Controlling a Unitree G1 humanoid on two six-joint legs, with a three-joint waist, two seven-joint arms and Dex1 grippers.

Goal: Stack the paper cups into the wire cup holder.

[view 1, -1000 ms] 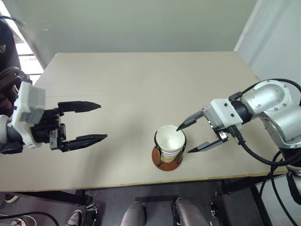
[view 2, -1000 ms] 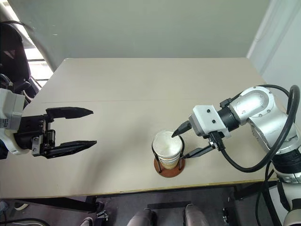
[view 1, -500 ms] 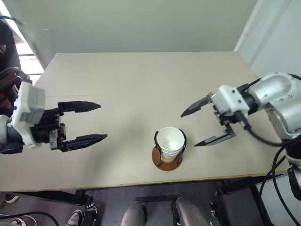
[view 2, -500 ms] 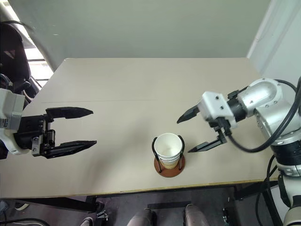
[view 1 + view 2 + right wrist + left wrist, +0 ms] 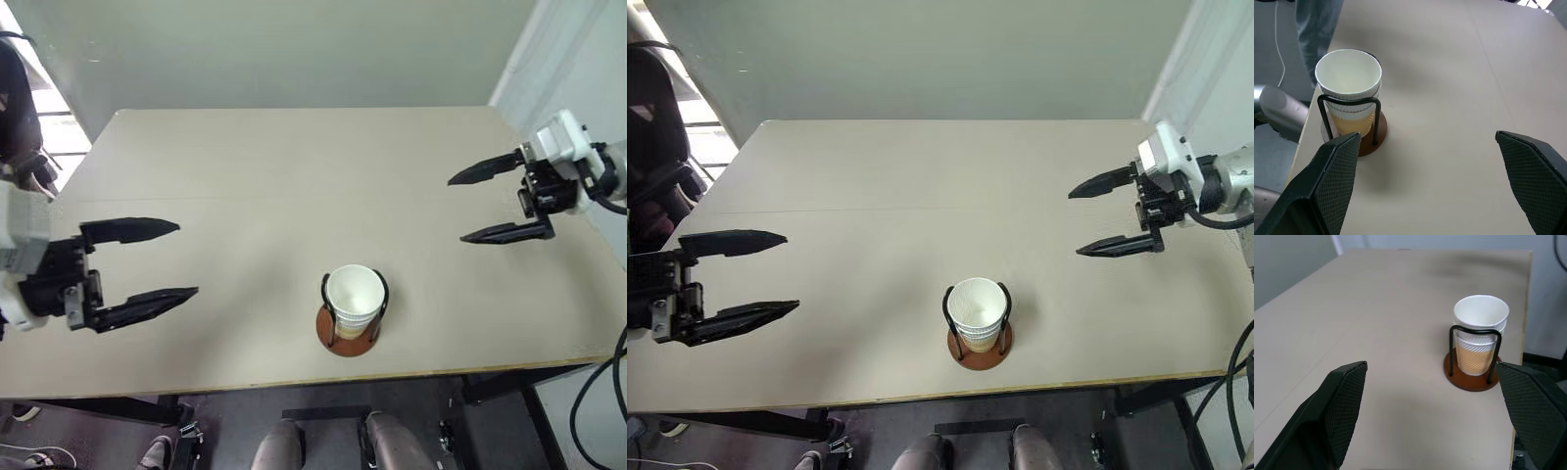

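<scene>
The paper cups [image 5: 354, 298] stand nested one inside another, tan-yellow outside and white inside, in the wire cup holder [image 5: 345, 333], whose black loops rise from a reddish-brown disc near the table's front edge. The same stack appears in the left wrist view [image 5: 1480, 333] and the right wrist view [image 5: 1350, 90]. My left gripper [image 5: 162, 261] hovers open and empty over the table's left side, far from the cups. Over the table's right edge, my right gripper [image 5: 458, 209] is open and empty, well above and to the right of the holder.
The beige table [image 5: 284, 176] carries the holder alone. A dark chair [image 5: 651, 127] stands off the table's left side, and a grey wall runs behind its far edge.
My right gripper drew back from the cup rim, rising and swinging out to the table's right edge while its jaws widened. My left gripper slid a little to the left.
</scene>
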